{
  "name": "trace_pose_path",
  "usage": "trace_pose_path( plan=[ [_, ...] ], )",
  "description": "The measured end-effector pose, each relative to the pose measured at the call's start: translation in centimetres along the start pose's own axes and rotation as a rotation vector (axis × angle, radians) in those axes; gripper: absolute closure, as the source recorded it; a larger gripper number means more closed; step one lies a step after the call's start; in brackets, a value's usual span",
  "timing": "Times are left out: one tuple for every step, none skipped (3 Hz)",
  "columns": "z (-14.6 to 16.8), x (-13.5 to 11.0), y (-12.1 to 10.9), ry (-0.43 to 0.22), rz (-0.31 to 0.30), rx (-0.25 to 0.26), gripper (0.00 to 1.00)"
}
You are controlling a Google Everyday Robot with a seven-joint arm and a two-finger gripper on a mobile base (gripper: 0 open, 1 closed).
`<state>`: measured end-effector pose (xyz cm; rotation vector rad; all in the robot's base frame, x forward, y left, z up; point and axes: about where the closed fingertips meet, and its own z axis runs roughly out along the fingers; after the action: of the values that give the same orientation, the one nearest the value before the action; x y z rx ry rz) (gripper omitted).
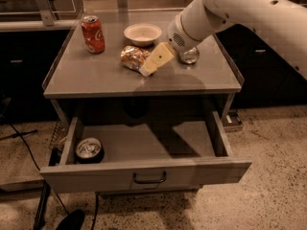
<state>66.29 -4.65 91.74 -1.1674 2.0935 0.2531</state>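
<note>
My gripper reaches from the upper right down over the grey counter, its cream-coloured tip close to a crinkled chip bag. The tip is above the bag's right end. Behind the wrist a can lies on its side, partly hidden by the arm. A red soda can stands upright at the back left, and a white bowl sits behind the bag. Below, the drawer stands pulled out with a can lying in its left corner.
Dark cabinets flank the counter on both sides. Cables and a dark object lie on the speckled floor at the lower left. A raised lip runs along the counter's left and right edges.
</note>
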Motion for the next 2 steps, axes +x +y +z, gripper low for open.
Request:
trace_pose_path(
  plan=[
    [1.4, -0.2, -0.4, 0.003, 0.007, 0.01, 0.0],
    [3.0, -0.4, -0.6, 0.009, 0.009, 0.009, 0.0]
  ],
)
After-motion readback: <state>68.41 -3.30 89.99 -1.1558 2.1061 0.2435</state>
